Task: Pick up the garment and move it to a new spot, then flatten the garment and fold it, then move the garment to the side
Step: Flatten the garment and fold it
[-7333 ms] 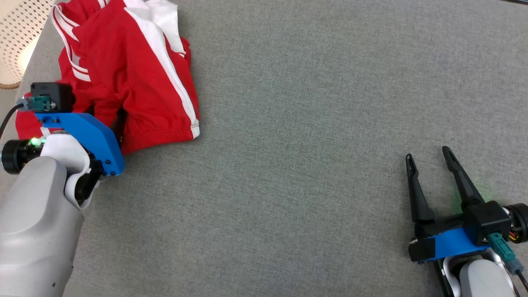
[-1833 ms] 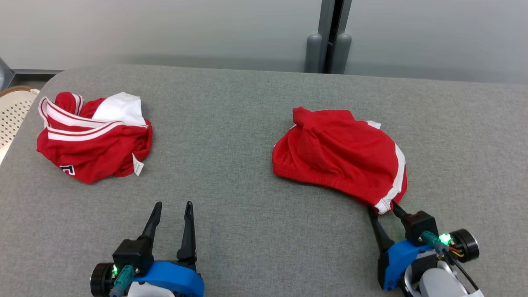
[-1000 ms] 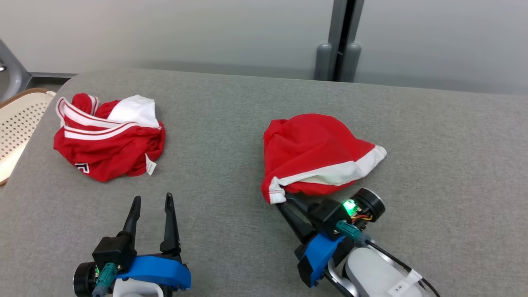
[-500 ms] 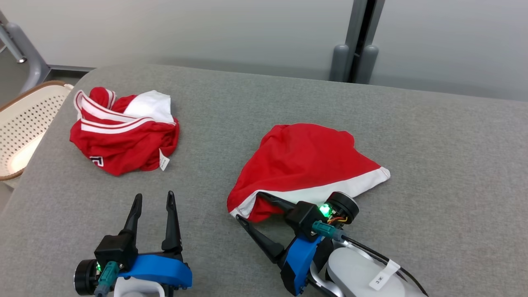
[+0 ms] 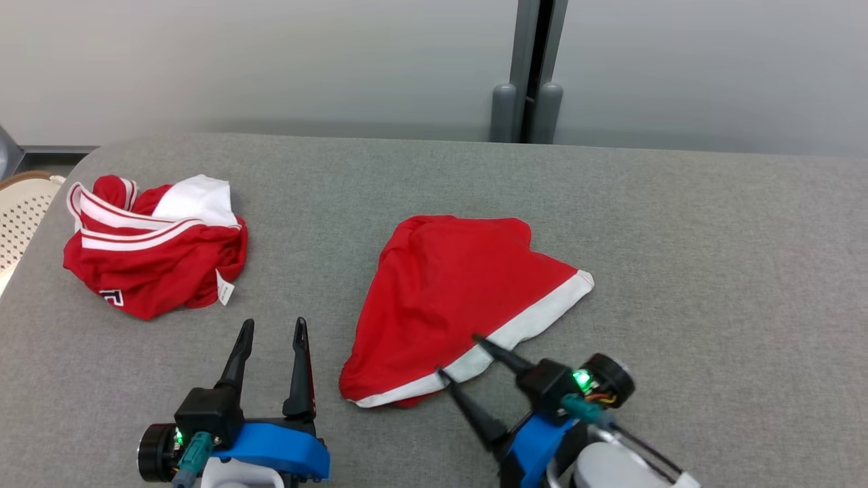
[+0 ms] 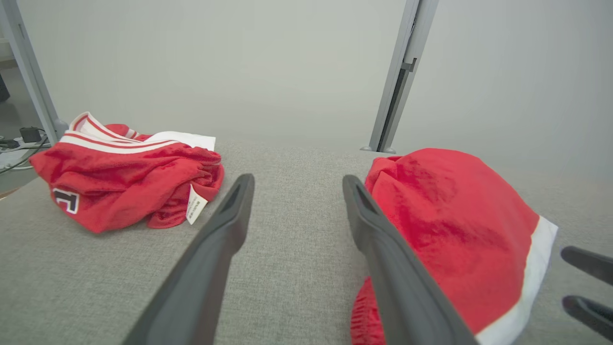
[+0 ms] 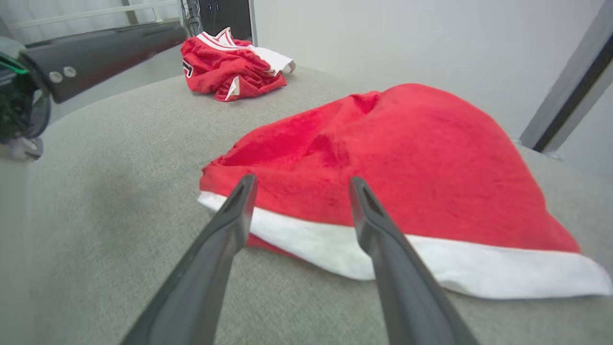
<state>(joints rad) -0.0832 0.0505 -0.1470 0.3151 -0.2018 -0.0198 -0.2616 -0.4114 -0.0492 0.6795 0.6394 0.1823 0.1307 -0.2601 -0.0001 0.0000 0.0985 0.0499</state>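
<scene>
Here, at the far left, a pale perforated basket (image 5: 19, 217) sits off the edge of the grey table (image 5: 712, 271). Just inside that edge lies a crumpled heap of red and white clothes (image 5: 152, 261), with striped trim on top and a small white tag hanging from its near side.

Next comes the left claw (image 5: 273, 321), low at the near edge of the table, its two dark fingers pointing away from the robot. They stand apart with nothing between them, and bare cloth shows in the gap in the left wrist view.

To its right, about the middle of the table, lies the red garment (image 5: 454, 278). It is spread fairly flat in a rough triangle, with a white band along its near right edge and a few soft folds towards the far corner. It lies well apart from the heap.

The right claw (image 5: 459, 354) is released: its fingers are spread wide and angled towards the garment, their tips at the white band and gripping nothing. Whether the tips touch the cloth cannot be told.

Behind the table, a grey post (image 5: 526, 81) runs up the pale wall.
</scene>
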